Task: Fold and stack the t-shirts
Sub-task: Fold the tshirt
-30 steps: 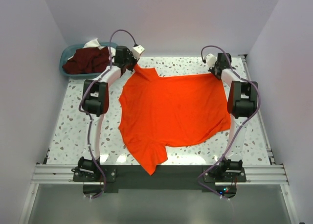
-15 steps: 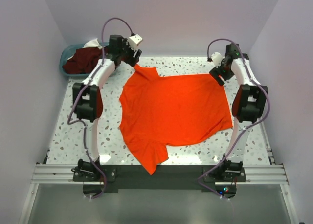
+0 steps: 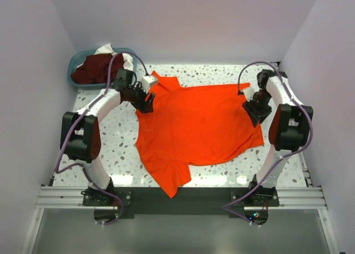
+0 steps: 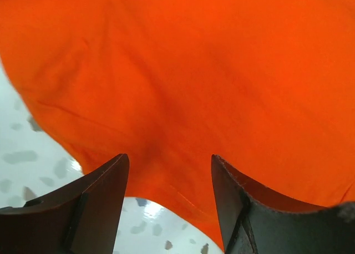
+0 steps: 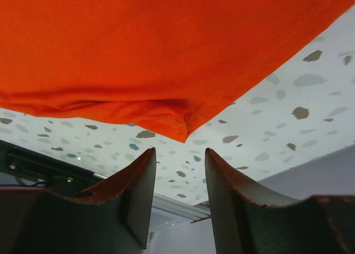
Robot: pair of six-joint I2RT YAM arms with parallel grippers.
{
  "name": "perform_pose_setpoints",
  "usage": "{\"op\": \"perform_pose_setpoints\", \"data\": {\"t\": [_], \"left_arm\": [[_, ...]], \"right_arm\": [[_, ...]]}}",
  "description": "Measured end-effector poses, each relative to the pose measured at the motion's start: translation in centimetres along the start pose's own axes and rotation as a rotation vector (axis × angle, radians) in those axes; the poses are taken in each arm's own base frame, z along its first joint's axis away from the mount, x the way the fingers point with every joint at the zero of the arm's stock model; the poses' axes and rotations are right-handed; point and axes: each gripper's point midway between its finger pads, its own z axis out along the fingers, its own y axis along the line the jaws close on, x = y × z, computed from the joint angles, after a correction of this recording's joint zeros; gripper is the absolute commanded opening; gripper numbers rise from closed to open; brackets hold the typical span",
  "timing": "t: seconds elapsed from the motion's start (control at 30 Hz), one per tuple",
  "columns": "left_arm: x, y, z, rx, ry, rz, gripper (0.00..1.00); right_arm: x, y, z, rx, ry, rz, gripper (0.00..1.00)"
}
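Orange-red cloth short-sleeved t-shirt [image 3: 194, 126] is spread flat on the speckled white bench [image 3: 100, 148], not yet folded. Dark maroon t-shirts [image 3: 97, 68] are heaped in the teal plastic basket [image 3: 72, 75], unstacked. Left claw [image 3: 145, 101] and right claw [image 3: 258, 118] are held apart and empty at its edges.

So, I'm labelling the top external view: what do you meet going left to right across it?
Teal basket → left gripper → orange-red t-shirt → right gripper.

Speckled table [image 3: 111, 148]: orange t-shirt [image 3: 199, 126] spread flat; teal basket [image 3: 75, 76] at far-left corner.
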Motion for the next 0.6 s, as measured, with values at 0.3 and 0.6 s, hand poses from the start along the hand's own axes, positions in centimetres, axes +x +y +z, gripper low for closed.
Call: {"op": "perform_pose_setpoints", "data": {"t": [0.3,0.6], "left_arm": [[2.9,-0.9,0.9,0.027,0.067,-0.062,0.66],[4.4,-0.6,2.2,0.034,0.108,-0.092,0.67]], "right_arm": [[1.2,1.3,2.2,-0.04,0.068,0.163,0.45],[1.9,1.1,5.5,-0.056,0.14,0.219,0.45]]}}
